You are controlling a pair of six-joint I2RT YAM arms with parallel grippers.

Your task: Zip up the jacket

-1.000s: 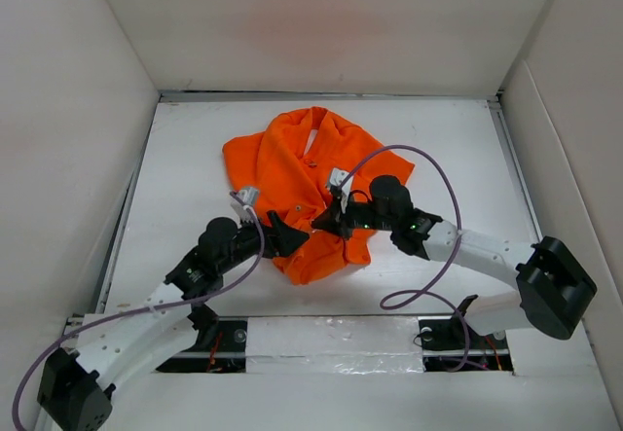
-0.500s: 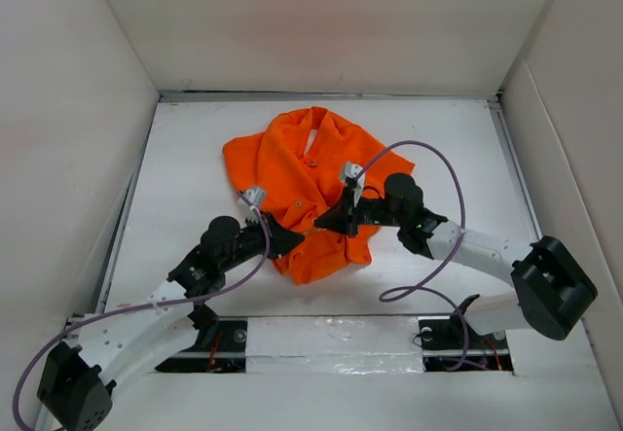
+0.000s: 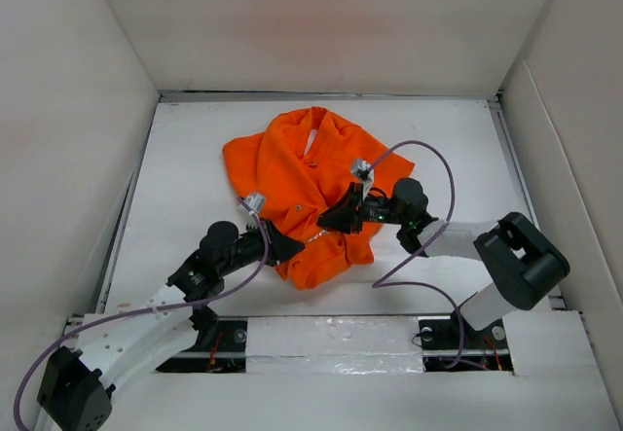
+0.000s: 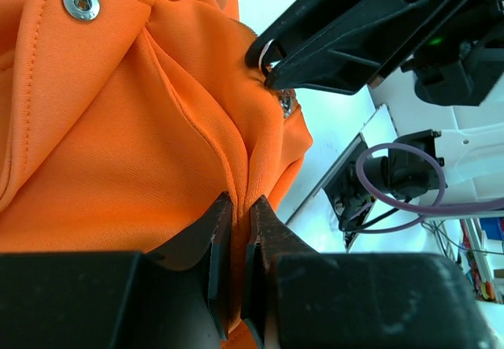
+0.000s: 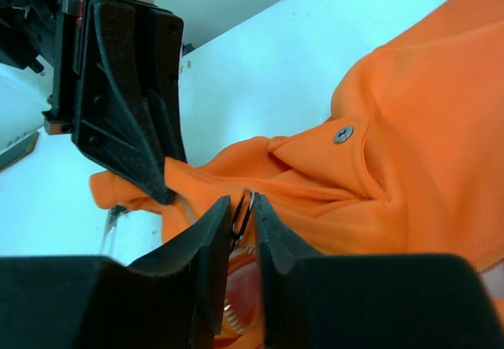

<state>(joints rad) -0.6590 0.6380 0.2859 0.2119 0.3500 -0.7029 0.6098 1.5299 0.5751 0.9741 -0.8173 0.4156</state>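
Zipping step: our left fingers (image 4: 197, 243) clamp the jacket (image 3: 292, 163) hem at lower center, and our right fingers (image 5: 197, 246) pinch the zipper pull (image 5: 242, 206). Next, probably drag the pull toward the collar while keeping the hem taut.

Left arm (image 3: 136, 329) and right arm (image 3: 453, 239) angled inward, left fingers (image 4: 201, 237) pinched together, right fingers (image 5: 201, 240) pinched together

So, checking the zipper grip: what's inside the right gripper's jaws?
The right gripper pinches a thin metal pull ring on the jacket; what lies beneath it is covered by its fingers.
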